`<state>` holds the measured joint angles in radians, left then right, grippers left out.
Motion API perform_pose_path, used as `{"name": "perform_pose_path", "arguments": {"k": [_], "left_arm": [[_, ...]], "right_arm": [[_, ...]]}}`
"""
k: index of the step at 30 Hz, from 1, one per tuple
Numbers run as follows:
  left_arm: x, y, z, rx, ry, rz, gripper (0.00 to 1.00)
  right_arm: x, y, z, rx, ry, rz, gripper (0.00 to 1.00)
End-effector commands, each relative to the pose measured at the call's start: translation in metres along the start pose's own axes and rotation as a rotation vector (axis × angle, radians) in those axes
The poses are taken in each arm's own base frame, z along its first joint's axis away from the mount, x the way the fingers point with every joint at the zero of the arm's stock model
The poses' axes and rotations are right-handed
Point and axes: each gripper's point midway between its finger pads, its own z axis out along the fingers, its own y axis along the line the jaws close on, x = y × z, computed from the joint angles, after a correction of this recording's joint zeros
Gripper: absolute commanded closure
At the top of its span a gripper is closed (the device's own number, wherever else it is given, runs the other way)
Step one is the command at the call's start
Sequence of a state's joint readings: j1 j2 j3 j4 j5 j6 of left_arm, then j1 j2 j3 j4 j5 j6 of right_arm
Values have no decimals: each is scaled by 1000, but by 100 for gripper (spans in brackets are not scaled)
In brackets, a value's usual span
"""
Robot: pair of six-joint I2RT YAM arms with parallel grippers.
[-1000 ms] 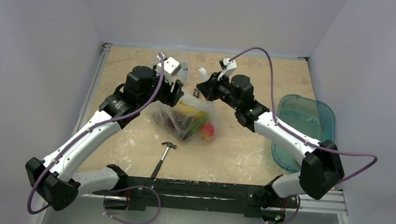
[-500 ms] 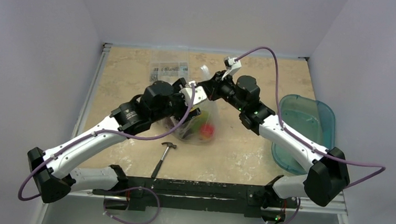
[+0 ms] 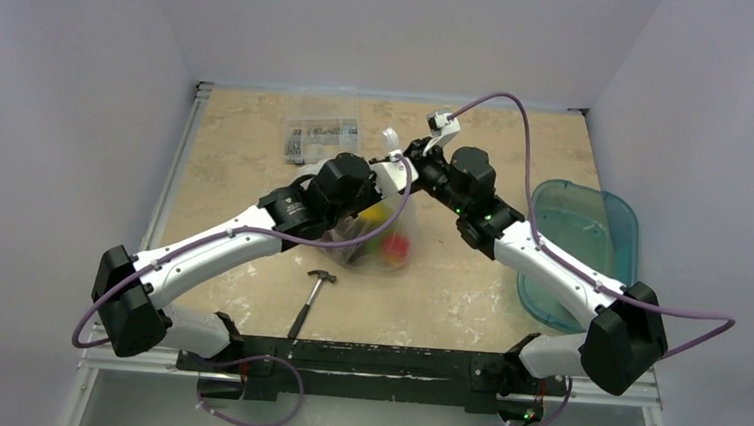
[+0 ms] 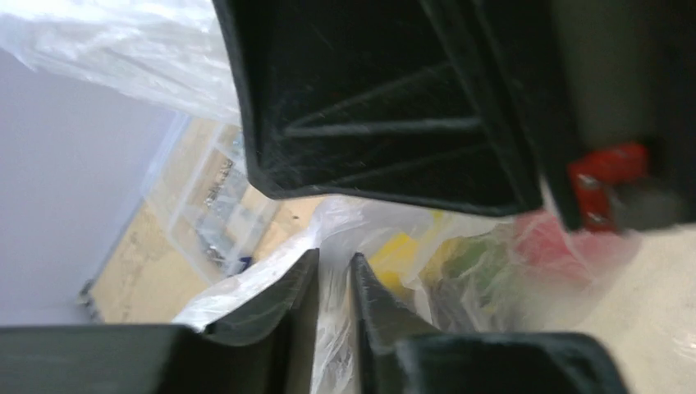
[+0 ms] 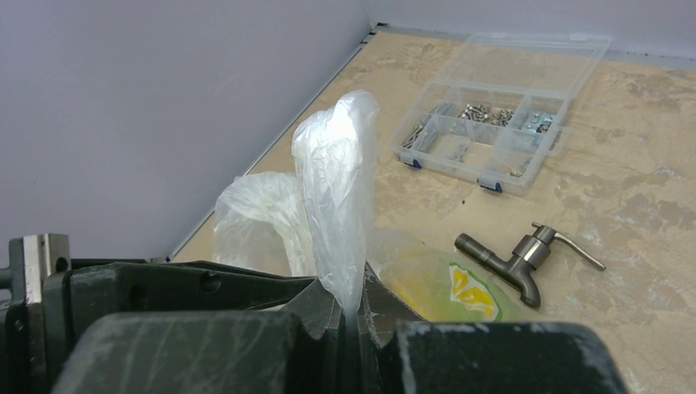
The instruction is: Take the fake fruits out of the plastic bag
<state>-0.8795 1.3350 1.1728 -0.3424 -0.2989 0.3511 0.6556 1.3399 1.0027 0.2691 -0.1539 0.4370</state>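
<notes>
The right gripper (image 5: 351, 316) is clenching a raised strip of the plastic bag (image 3: 379, 235), and the fake fruits (image 3: 397, 244) are lying inside the bag. The left gripper (image 4: 328, 283) is straddling a bag fold with its jaws narrowly apart; whether it is pinching, I cannot tell. Bare tabletop is showing right of the bag. A hammer (image 3: 312, 291) is lying just in front of it, and a parts box (image 3: 320, 137) behind-left.

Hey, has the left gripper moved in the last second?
Yes. The left gripper has swung right, off the clear parts box it covered, to meet the right gripper at the top of the plastic bag.
</notes>
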Motion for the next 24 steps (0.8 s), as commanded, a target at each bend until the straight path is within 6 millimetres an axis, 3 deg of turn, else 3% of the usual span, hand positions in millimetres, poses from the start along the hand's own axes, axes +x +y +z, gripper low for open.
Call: {"name": "perform_pose_path", "arguments": {"k": [1, 2, 6, 12, 19, 24], "left_arm": [[-23, 45, -4, -224, -20, -60, 95], [-23, 55, -7, -273, -14, -75, 100], [-29, 87, -26, -363, -50, -210, 100], [-36, 118, -58, -263, -208, -621, 100], [-50, 157, -93, -269, -324, -933, 100], [-55, 188, -128, -328, -375, -1014, 100]], "right_arm": [[-18, 18, -6, -63, -52, 8, 100], [-18, 17, -6, -60, -53, 9, 100], [-22, 9, -7, -25, -66, 6, 100], [-36, -12, -8, 62, -82, -30, 100], [-91, -52, 4, 166, -121, -36, 100], [-135, -58, 26, 160, -142, -67, 100]]}}
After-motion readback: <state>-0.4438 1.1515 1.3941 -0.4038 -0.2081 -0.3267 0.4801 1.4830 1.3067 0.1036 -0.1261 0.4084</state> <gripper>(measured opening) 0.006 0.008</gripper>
